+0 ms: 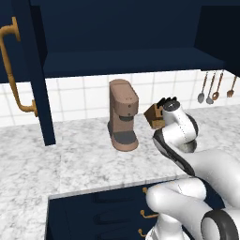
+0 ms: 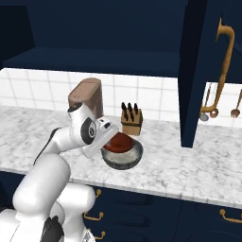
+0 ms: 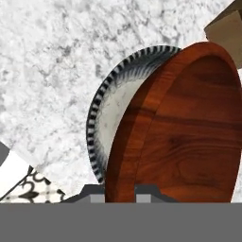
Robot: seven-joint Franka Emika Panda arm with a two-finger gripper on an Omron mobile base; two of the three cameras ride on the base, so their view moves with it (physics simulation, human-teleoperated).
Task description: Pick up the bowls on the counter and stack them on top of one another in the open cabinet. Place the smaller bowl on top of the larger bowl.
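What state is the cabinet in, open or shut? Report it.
Open: the cabinet shows its bare shelf, and its door with the brass handle swings outward over the counter.

Two bowls: one reddish-brown bowl (image 2: 120, 141), one grey bowl (image 2: 124, 159); one coffee machine (image 1: 123, 115); one knife block (image 2: 131, 121).

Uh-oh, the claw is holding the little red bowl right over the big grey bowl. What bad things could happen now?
1. The claw pinches the small red bowl only by its rim, so the bowl could slip out and drop.
2. The red bowl hangs close above the grey bowl, so it might bump it and shove it along the counter.
3. On the way up to the cabinet, the bowl might hit the knife block or the coffee machine just behind.
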